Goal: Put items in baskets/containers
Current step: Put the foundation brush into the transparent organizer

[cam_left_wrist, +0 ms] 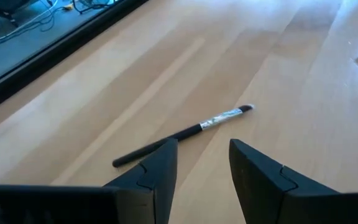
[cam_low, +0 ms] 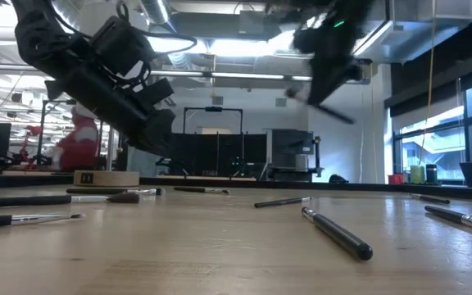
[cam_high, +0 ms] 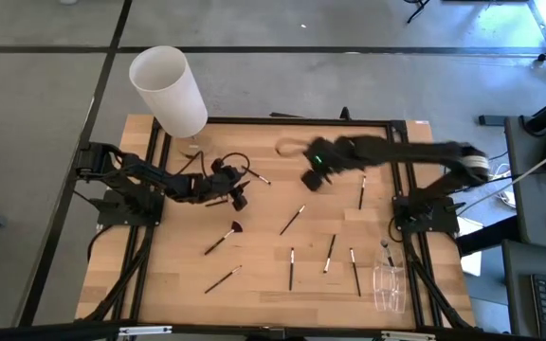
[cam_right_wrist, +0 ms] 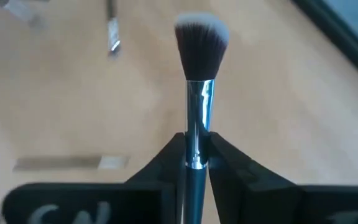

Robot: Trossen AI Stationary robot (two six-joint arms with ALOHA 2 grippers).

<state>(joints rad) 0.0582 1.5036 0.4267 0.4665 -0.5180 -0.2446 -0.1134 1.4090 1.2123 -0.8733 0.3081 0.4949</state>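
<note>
Several thin black-handled brushes lie flat and scattered on the wooden table (cam_high: 254, 303), among them a fan-headed one (cam_high: 227, 233). The clear holder (cam_high: 390, 287) stands at the near right corner. My left gripper (cam_high: 239, 189) (cam_left_wrist: 204, 146) hovers open, above the table's left-middle. Just beyond its fingertips lies a small-tipped brush (cam_left_wrist: 191, 130). My right gripper (cam_high: 311, 177) (cam_right_wrist: 196, 140) is raised over the far middle of the table, shut on a brush with a thick fluffy head (cam_right_wrist: 201, 40). My right gripper pinches the fluffy-headed brush between its two fingers at the lower end of the silvery ferrule (cam_right_wrist: 200, 109), where the black handle begins. The brush lies across the fingers, with its head sticking out to one side. It is lifted clear of the table and slants in the low view (cam_low: 334, 111).
A tall white cylinder (cam_high: 169, 90) stands at the table's far left corner, with a low wooden disc (cam_low: 105, 176) near it. A black frame (cam_high: 254, 121) runs round the table. Brushes lie between the two arms and across the near half.
</note>
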